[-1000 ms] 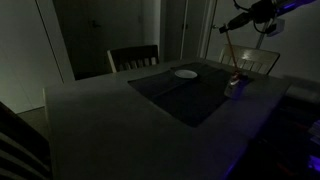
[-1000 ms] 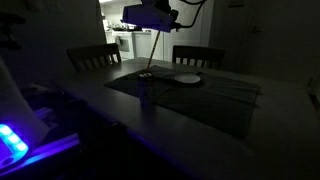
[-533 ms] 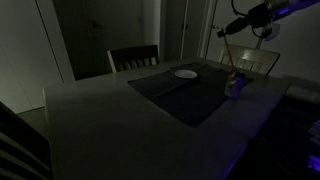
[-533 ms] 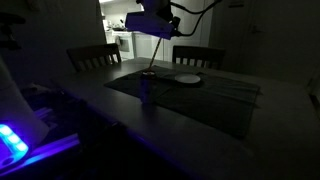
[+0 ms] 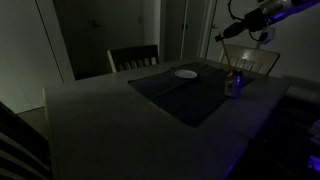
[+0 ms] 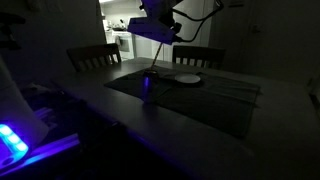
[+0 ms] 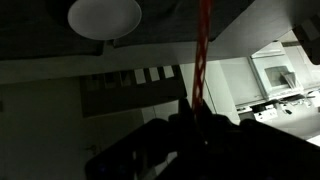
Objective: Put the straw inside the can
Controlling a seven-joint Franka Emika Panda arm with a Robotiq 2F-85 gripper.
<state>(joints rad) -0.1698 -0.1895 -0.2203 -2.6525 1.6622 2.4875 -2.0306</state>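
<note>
Wrist view, straw point(image 7: 203, 45) clamped in end effector point(image 7: 194, 118), sticking straight out frm it

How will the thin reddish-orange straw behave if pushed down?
Likely stiff: the thin reddish-orange straw runs straight from the pincer. So thin that it probably buckles or slips if jammed against the small greyish can.

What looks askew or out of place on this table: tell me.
Nothing spilled or damaged shows. Only the straw stands tilted, its top in the hand, its lower end at the can. The plate lies flat. Dim light hides finer detail.
</note>
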